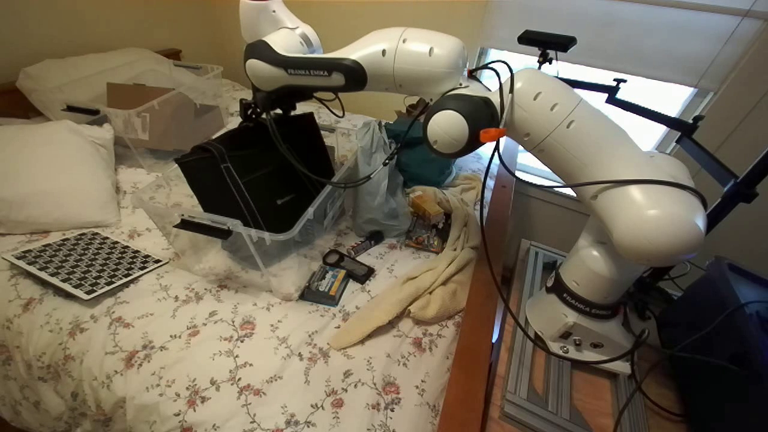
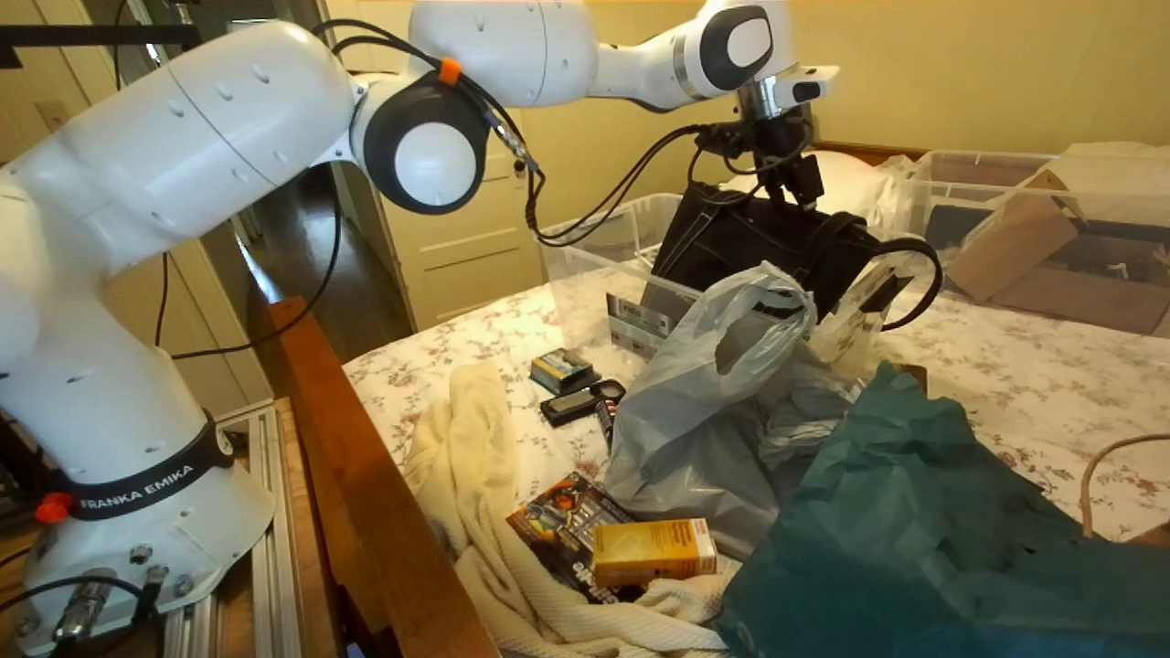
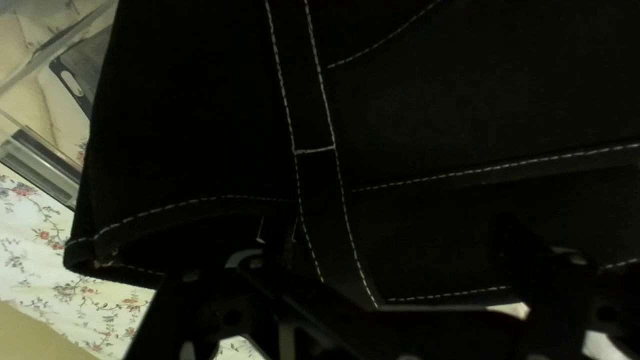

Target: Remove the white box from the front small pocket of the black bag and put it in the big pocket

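The black bag (image 1: 252,174) stands tilted in a clear plastic bin (image 1: 279,264); it also shows in an exterior view (image 2: 717,242). In the wrist view the bag (image 3: 450,110) fills most of the picture, with white-stitched pocket edges and a strap. My gripper (image 2: 792,194) is at the top of the bag, pointing down. In the wrist view its fingers are spread wide (image 3: 395,240), over the bag's upper part, with nothing visibly held. Contact with the fabric cannot be told. No white box shows in the bag's pockets; their insides are dark or hidden.
A printed box (image 2: 638,324) shows at the bin's side. A grey plastic bag (image 2: 704,439) and a teal bag (image 2: 914,539) stand beside the bin. Small packages (image 1: 326,285), a cream cloth (image 1: 420,288), a checkered board (image 1: 84,264) and another clear bin (image 1: 150,126) are on the bed.
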`<state>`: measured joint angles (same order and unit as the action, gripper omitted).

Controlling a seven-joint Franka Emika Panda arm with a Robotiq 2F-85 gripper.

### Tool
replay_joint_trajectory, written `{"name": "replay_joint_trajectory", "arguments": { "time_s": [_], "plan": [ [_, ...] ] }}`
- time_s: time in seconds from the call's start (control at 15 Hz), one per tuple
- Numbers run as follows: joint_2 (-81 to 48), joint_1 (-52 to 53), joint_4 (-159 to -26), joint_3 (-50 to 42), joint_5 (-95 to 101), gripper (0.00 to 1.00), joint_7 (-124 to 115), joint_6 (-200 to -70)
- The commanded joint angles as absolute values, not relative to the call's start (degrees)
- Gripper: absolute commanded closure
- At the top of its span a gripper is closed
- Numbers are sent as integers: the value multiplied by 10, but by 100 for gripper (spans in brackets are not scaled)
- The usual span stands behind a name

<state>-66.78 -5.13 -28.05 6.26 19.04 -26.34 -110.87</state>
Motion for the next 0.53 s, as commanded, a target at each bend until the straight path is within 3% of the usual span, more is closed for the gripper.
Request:
{"name": "replay_joint_trajectory", "arguments": {
  "time_s": [0.0, 0.47],
  "plan": [
    [-655, -53, -302, 72, 186, 0, -260, -1099],
    [-668, -50, -288, 64, 190, 0, -265, -1108]
  ]
}}
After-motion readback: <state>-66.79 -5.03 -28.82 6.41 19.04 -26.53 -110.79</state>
